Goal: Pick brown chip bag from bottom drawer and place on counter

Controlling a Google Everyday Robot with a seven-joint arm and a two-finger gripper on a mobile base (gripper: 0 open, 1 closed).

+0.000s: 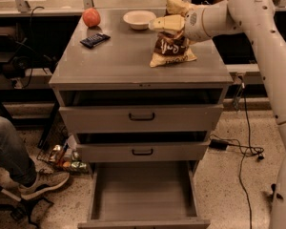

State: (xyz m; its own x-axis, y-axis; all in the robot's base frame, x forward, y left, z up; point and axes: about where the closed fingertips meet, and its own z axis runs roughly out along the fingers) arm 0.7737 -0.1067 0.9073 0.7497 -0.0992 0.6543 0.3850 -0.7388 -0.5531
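Standing in the upper right part of the frame, the brown chip bag (172,49) is seen upright on the grey table (124,63), with its lower tan edge resting on the surface towards the right rear. The claw is open at the bag's upper half. One cream finger (167,23) is laid across the front of the bag, pointing to the left of the frame, and the crumpled top of the bag is seen rising behind it. The dark middle with white lettering is left showing just below the claw.

The white arm (257,18) is brought in from the right edge of the frame. Its forearm is held roughly level above the rear right corner of the table, and the next link is bent down steeply along the right side.

A pale bowl (139,19) is placed just left of the claw, a red apple (91,17) further left, and a small dark candy bar (95,40) in front of the apple. The bottom drawer (143,194) is pulled out at the lower centre of the frame, well below the bag, and only its flat grey floor is shown.
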